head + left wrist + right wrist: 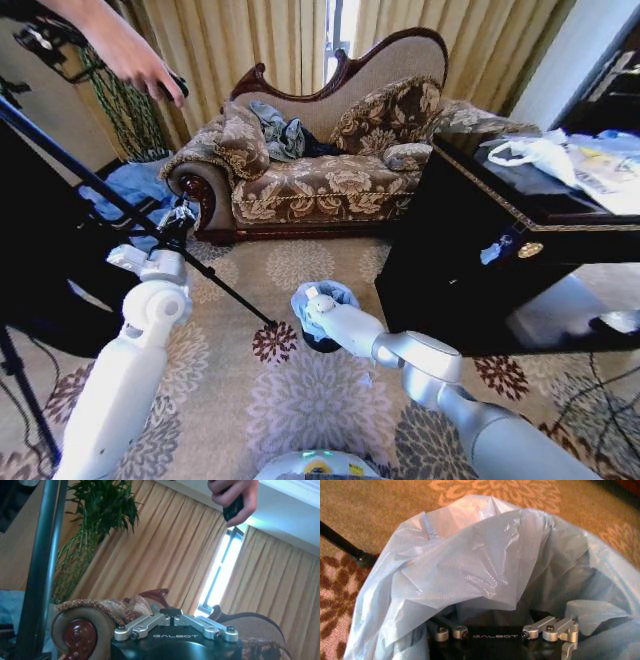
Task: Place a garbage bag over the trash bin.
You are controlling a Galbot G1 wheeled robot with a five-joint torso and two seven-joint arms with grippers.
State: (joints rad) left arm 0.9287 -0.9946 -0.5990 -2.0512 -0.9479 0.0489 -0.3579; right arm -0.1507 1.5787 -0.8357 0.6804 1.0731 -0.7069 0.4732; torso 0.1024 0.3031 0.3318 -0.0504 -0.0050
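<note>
**Bag being seated in the bin**

The left tool [178,215] is held raised at the left of the head view, in front of the sofa's [320,180] scrolled arm and beside a black tripod leg [140,225]; it is closed, and nothing is seen in it. It is judged to be idle.

At the lower centre of the head view the bin [322,343] stands on the patterned carpet [300,400], just left of the dark cabinet [480,250]. Little of it is seen beyond a dark edge, since the bag [325,300] is draped over its top. The right tool [312,305] is lowered into the mouth of the bag; its fingers are seen among the folds, and it is open.

The step in hand is judged to be the spreading of the bag inside the bin. It would be done well if the film were pressed outward against the wall, and the hem kept folded over the rim all round, without the thin plastic being snagged or dragged.

In the right wrist view the bag [485,566] is seen as thin, pale blue, translucent film, crinkled and glossy, with one fold slumped across the opening. The bin is plain, black and round; the carpet is short-piled with floral medallions.
</note>
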